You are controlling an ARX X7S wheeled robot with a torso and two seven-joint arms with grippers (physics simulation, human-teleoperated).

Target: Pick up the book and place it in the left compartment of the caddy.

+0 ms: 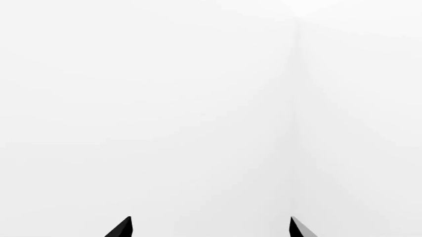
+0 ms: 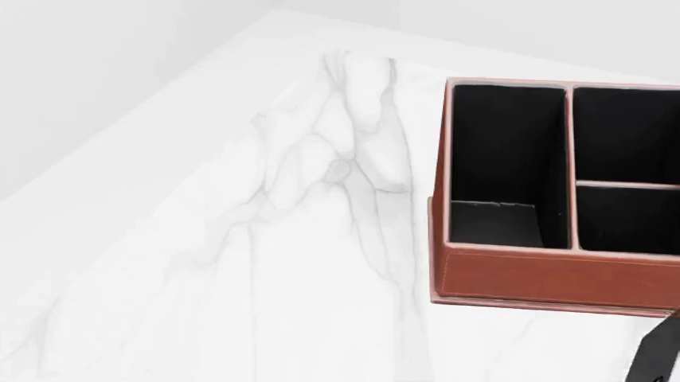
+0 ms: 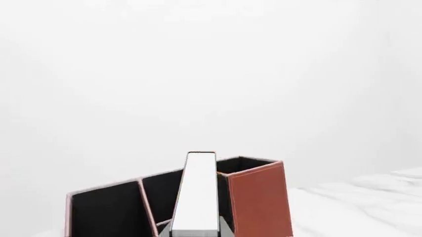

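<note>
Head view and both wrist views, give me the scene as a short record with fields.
surface: white marble table
caddy: reddish-brown caddy at the head view's right, black inside, dividers visible
left compartment: long left compartment, nothing seen in it
book: book held edge-on at the right hand, white page edges facing the camera, in front of the caddy, not yet inside
left hand: left hand has fingertips apart, nothing between them, only blank white ahead
step left: placing the book

Left tool [image 1: 211, 228] fingers spread, right arm [image 2: 657, 350] low
</note>
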